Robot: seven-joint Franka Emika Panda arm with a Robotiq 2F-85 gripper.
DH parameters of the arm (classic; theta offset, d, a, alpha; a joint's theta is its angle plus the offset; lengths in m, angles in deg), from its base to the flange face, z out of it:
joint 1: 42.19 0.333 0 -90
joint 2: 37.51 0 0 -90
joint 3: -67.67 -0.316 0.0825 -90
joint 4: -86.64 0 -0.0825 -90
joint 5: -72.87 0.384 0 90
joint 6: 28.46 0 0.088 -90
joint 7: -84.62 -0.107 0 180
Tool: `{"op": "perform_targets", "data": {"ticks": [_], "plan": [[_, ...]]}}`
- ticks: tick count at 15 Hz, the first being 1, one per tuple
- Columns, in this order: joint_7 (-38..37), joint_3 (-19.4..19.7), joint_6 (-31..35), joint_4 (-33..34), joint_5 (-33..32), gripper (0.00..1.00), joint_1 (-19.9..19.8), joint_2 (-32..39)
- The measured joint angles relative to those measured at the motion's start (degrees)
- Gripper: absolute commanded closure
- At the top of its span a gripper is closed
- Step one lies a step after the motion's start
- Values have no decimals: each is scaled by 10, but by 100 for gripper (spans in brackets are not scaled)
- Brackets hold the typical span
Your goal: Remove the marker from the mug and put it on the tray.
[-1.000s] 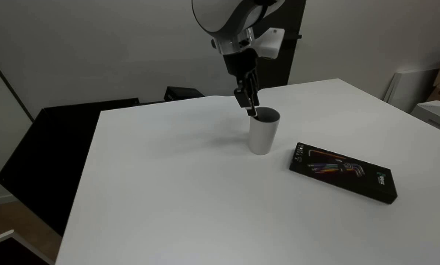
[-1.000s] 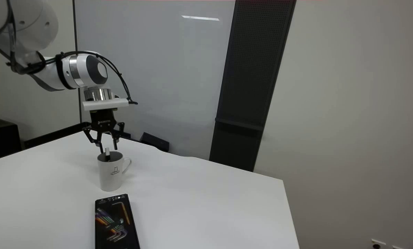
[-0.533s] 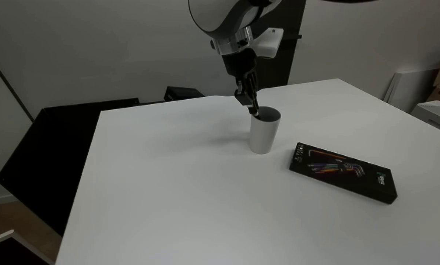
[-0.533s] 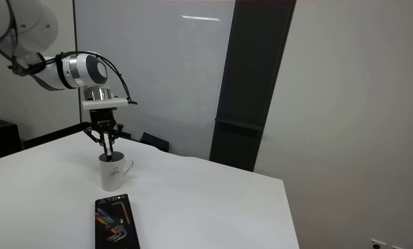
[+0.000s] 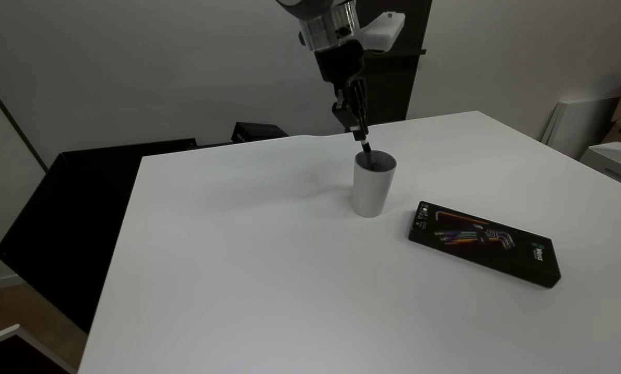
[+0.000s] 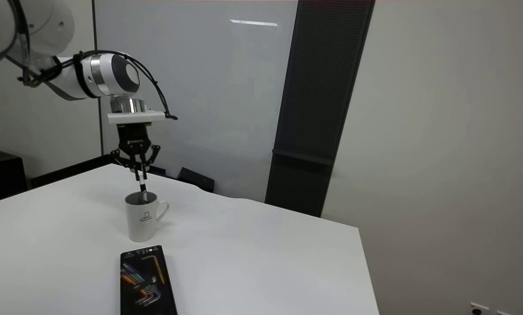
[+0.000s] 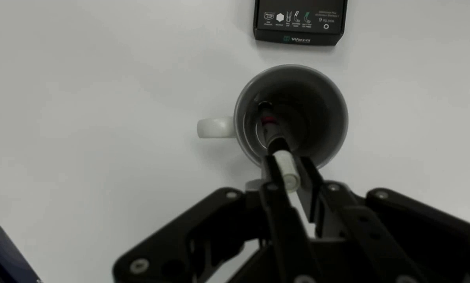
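Note:
The white mug stands upright on the table, its handle and small print showing in an exterior view. The slim marker has a white end, a black band and a grey body. My gripper is above the mug, shut on the marker's white end. In the wrist view the gripper has the marker between its fingers, slanting down inside the mug. The tray is a flat black box with printed hex keys, lying beside the mug; it shows in the wrist view.
The white table carries the mug and the box. A black box sits behind the table's back edge. A white device stands beyond the right edge. A dark blue thing shows at the wrist view's lower left.
The gripper was open around the marker's end one second ago, then shut on it. It has since risen, drawing the marker partly up. The mug shifted very slightly; the box has not moved.

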Motion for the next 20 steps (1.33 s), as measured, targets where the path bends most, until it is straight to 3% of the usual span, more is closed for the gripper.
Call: {"op": "perform_targets", "data": {"ticks": [9, 20], "plan": [[13, 11, -63, 79, -7, 93, 0, -11], [78, 21, -191, 95, -7, 93, -19, -44]]}}
